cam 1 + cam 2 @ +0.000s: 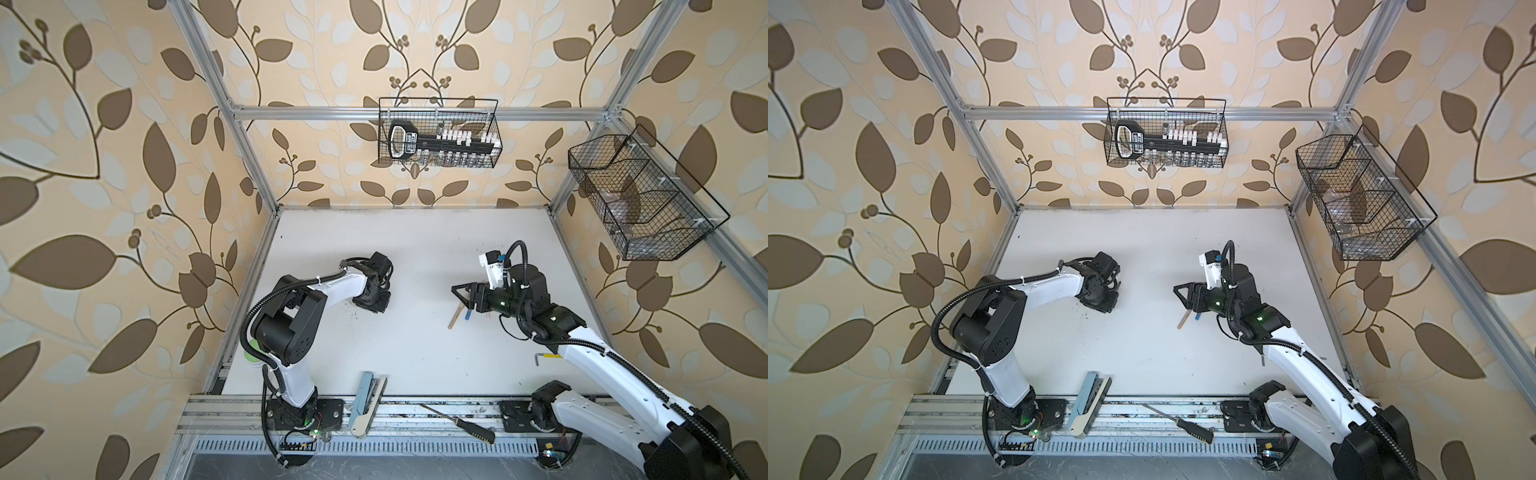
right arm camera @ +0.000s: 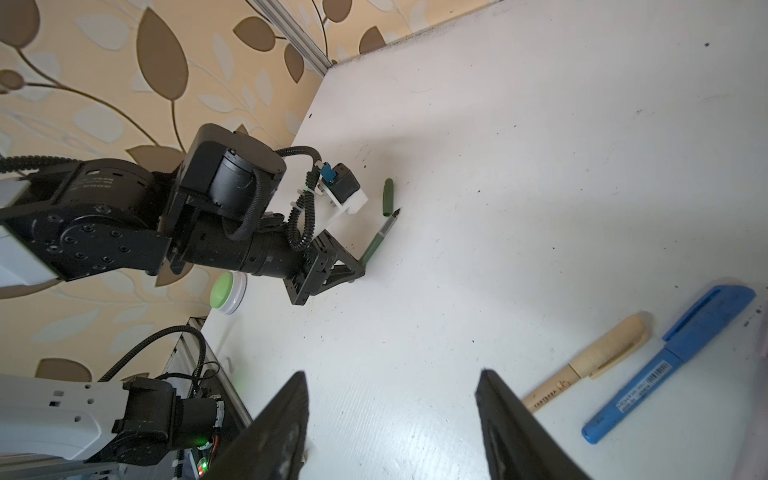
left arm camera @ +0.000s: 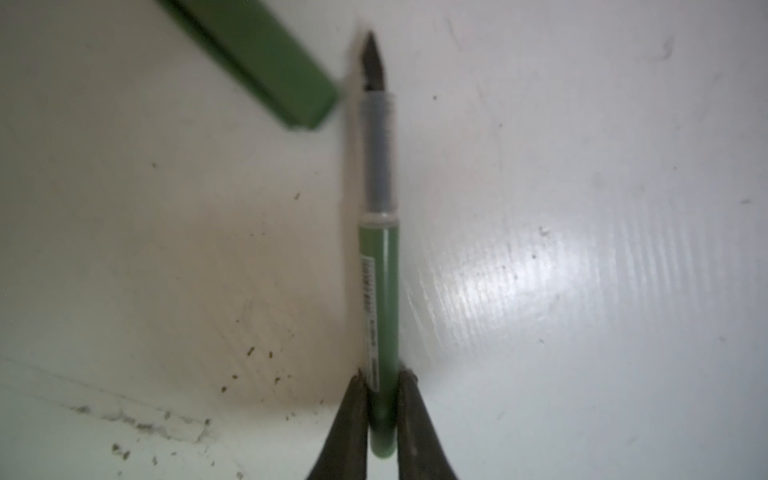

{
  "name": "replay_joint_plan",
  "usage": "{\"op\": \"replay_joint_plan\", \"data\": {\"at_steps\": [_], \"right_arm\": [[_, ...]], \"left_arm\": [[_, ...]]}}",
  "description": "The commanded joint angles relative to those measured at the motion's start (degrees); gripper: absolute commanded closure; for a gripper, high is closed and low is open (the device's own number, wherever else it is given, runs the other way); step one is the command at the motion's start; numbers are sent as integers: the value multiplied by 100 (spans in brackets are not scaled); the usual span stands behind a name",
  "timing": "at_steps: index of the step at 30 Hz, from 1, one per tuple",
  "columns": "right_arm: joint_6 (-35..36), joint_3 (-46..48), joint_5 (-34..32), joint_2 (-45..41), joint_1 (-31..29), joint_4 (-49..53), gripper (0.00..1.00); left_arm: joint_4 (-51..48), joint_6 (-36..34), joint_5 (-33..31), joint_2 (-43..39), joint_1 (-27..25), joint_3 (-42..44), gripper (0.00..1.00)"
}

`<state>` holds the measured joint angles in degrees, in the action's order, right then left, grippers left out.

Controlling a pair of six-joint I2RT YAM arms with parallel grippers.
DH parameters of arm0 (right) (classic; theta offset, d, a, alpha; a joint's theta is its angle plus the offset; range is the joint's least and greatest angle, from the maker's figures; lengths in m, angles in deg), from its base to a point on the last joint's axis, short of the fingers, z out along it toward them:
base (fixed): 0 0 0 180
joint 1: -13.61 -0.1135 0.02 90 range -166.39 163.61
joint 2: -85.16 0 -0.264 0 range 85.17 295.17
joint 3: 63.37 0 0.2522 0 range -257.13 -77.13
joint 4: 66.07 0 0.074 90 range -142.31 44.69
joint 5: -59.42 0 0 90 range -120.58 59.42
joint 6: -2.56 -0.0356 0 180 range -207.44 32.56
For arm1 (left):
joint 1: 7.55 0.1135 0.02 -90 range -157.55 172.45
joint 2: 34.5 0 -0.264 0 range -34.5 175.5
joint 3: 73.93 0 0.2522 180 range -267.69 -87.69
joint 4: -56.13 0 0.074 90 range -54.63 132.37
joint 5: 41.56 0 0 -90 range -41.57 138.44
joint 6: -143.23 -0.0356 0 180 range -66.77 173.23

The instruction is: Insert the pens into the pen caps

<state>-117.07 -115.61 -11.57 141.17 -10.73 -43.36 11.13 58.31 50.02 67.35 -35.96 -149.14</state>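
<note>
Green slim pen (image 3: 378,291), likely light, stiff and slick, clamped at its rear end by the left hand (image 3: 383,376), tip free; right hand (image 2: 392,374) open, empty.

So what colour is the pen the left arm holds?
Green pen, with a greyish neck and dark tip; clearest in the left wrist view.

Both top views look steeply down from high above the near edge of the worktop (image 1: 415,249) toward its far edge, taking in all of it. The left wrist camera sits close over the worktop, facing along the green pen (image 3: 379,291). The right wrist camera looks from farther off across the worktop at the left arm (image 2: 104,232) and shares that pen with the left wrist view.
</note>
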Motion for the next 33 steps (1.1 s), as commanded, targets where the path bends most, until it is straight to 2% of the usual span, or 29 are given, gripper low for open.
{"op": "replay_joint_plan", "data": {"at_steps": [1,5,9,16,23,33], "right_arm": [[-174,-149,-227,121,-92,-125,35],[-415,-88,-503,465,-323,-199,35],[-858,138,-535,969,-609,-771,35],[-1440,244,-186,2158,-1079,-2171,35],[-1899,254,125,2790,-1147,-3442,35],[-2029,-71,332,3376,-1135,-3750,39]], "left_arm": [[-18,-133,373,131,54,-122,93],[84,-174,930,-85,53,-43,97],[440,-58,1455,-551,0,271,98],[1138,308,1936,-1407,-456,807,95],[1443,555,2083,-1856,-692,1047,93],[1614,646,2030,-2168,-969,1111,92]]}}
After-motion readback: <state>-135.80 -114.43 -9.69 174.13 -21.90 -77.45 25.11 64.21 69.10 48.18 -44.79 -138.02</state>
